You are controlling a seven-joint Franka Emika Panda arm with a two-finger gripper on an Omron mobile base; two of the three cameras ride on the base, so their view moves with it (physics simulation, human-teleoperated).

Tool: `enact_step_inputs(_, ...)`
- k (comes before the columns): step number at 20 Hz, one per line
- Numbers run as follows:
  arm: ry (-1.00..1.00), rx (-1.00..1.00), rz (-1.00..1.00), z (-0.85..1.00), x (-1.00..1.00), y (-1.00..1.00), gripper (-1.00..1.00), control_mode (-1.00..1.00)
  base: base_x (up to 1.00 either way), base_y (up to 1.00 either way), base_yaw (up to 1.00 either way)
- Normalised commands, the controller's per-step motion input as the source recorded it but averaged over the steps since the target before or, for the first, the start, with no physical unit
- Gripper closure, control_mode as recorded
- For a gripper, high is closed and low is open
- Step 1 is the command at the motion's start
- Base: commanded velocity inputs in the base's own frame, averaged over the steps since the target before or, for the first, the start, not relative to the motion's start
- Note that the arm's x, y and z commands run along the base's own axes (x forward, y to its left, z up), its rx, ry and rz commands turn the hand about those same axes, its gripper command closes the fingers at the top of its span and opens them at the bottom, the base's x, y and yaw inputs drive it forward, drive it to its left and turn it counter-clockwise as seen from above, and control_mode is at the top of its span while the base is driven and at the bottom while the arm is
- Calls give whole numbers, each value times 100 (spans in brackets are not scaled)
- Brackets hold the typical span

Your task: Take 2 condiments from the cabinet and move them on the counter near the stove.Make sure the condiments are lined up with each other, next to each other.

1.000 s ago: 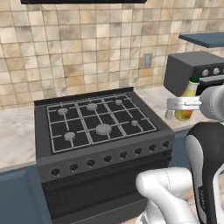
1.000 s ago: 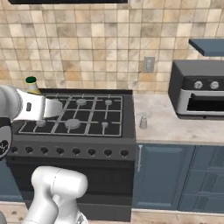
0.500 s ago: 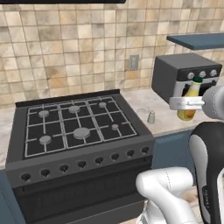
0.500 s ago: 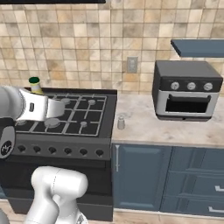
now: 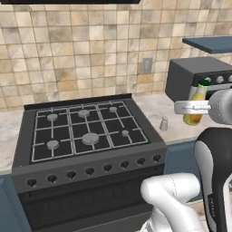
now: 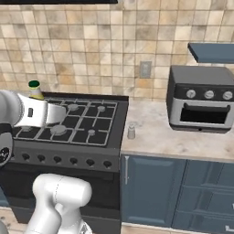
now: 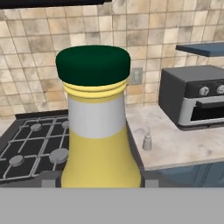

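Hand view, nearest first: the hand (image 7: 100, 186) is closed on the yellow bottle (image 7: 99, 131), which stands upright between the fingers, green cap on top, long axis vertical. The fingertips themselves just show on either side of the bottle. In the left base view the same bottle (image 5: 195, 105) is carried in the air over the tabletop (image 5: 154, 108), to the right of the stove (image 5: 86, 131) and in front of the toaster oven (image 5: 195, 77).

Beyond the bottle, the grey shaker (image 7: 147, 141) already stands upright on the tabletop just beside the stove's right edge. From the hand it lies ahead, below and slightly to the right. In the right base view the shaker (image 6: 131, 131) sits close to the stove's corner, with bare stone to its right.

Judgement: the coming move turns on this offset. The bottle must travel forward and down, kept vertical, to land next to the shaker and in line with it.
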Motion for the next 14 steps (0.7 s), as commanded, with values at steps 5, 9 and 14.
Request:
enact_step_inputs(5, 0, 0, 0, 0, 0, 0, 100, 100, 66, 0, 6)
enact_step_inputs(9, 0, 0, 0, 0, 0, 0, 100, 100, 59, 0, 4)
enact_step_inputs(14, 0, 0, 0, 0, 0, 0, 100, 100, 54, -5, 3)
